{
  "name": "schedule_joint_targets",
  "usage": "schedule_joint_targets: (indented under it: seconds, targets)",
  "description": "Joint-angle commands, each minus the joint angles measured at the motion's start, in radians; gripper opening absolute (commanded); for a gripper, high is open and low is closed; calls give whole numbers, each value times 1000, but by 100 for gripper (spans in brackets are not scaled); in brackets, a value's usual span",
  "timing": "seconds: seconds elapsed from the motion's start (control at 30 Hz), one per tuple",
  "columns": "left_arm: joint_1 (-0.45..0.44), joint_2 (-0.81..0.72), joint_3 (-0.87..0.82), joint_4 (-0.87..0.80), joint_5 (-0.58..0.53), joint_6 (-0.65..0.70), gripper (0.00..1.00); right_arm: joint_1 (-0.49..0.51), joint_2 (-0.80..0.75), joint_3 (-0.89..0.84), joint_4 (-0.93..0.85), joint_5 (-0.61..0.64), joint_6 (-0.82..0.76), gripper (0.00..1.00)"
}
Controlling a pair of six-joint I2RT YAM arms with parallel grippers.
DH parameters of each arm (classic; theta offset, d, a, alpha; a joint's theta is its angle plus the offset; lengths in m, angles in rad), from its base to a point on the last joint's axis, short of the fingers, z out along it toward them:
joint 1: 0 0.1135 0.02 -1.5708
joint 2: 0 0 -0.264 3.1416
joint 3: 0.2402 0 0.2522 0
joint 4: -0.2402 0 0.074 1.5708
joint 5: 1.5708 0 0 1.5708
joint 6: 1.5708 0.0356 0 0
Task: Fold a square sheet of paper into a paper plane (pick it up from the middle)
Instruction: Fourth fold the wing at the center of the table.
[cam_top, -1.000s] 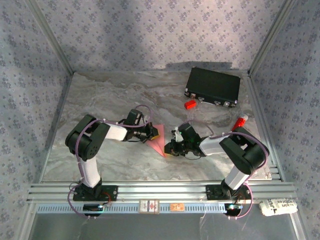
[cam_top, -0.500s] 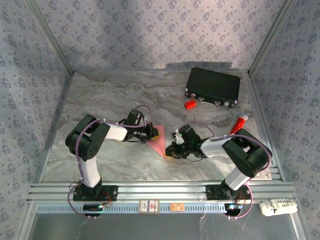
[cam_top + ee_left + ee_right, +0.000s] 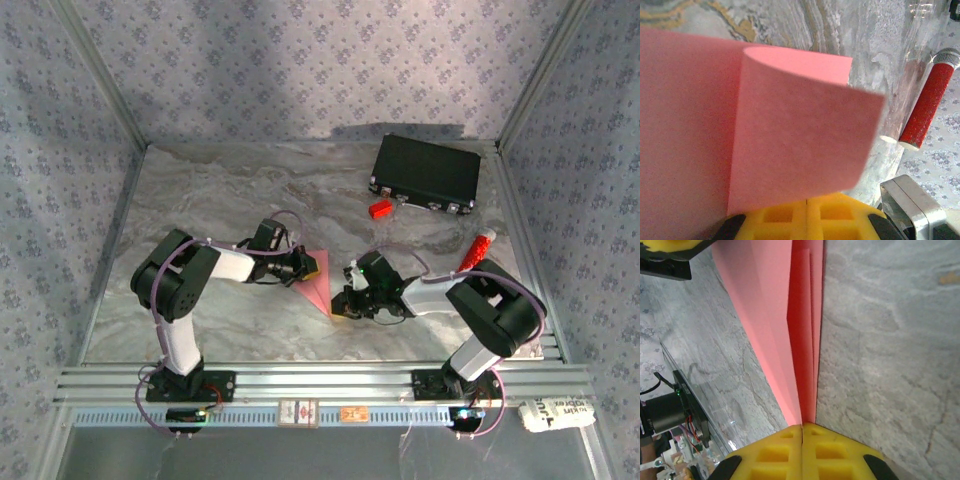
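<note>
From above, the pink paper (image 3: 318,282) lies folded to a point at mid-table. The left gripper (image 3: 308,266) is at its wide end and the right gripper (image 3: 341,306) at its near tip. Since a second ago the right elbow has shifted only slightly; the paper has not shifted.

On the left wrist, the yellow pads (image 3: 840,217) are pressed together under a curled flap of the paper (image 3: 795,135). I cannot tell if they pinch it.

On the right wrist, the gripper (image 3: 802,437) is clamped tight on the paper's (image 3: 802,340) tip, its layers standing on edge.
</note>
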Motion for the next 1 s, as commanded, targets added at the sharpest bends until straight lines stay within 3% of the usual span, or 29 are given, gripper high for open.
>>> schedule_joint_targets:
  seconds: [0.0,0.23,0.47,0.77,0.97]
  targets:
    - [-2,33,-20,-77,-42,15,3,18,9,-33,-117,-21,-15,2]
    - [-3,33,-22,-76,-45,15,2,24,-15,-32,-146,-10,-22,12]
    - [-2,33,-25,-73,-44,12,2,35,5,-35,-166,-5,-35,4]
    - [-2,28,-31,-73,-46,10,2,38,-34,-25,-222,6,-63,10]
    - [-2,27,-39,-67,-47,7,2,36,-14,-25,-242,4,-72,4]
